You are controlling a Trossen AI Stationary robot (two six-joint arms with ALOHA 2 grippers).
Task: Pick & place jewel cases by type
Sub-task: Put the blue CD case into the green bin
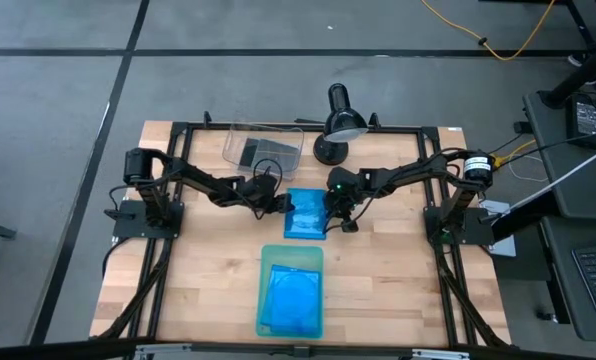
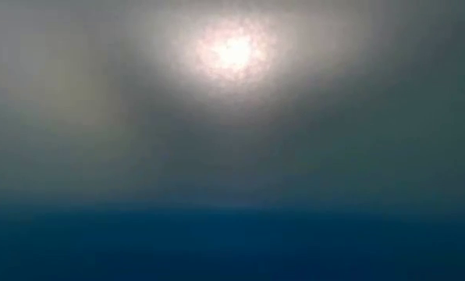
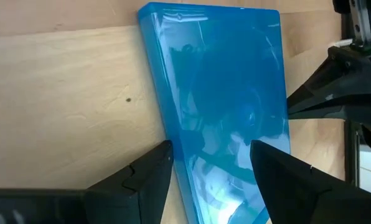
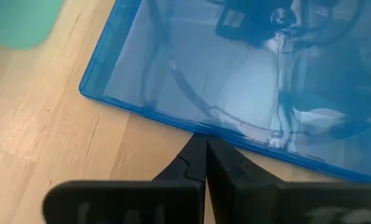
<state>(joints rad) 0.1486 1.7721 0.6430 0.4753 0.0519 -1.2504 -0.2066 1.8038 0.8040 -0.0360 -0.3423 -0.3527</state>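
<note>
One translucent bright-blue jewel case (image 1: pixel 305 213) lies flat on the wooden table between both arms. My left gripper (image 3: pixel 210 171) is open at the case's left long edge (image 3: pixel 164 112), one finger over the bare wood and one over the case's top. My right gripper (image 4: pixel 205 146) is shut, with its tips at the case's right long edge. More blue cases (image 1: pixel 290 298) lie in the pale-green tray (image 1: pixel 266 258) nearer the front. Dark cases (image 1: pixel 250 152) sit in the clear bin (image 1: pixel 278 132) at the back. My left gripper straddles the blue case's left long edge (image 3: pixel 173 155), slanting down from the table's left; whether its fingers (image 3: pixel 151 171) touch the case I cannot tell. My right gripper's shut fingertips (image 4: pixel 201 144) meet the case's right long edge (image 4: pixel 192 127), coming from the table's right. The case lies flat on the table.
A black desk lamp (image 1: pixel 340 122) stands at the far edge, right of the clear bin. The pale-green tray lies close in front of the blue case. Bare wood (image 1: pixel 208 280) shows left and right of the tray. A dark frame (image 1: pixel 178 130) runs around the table.
</note>
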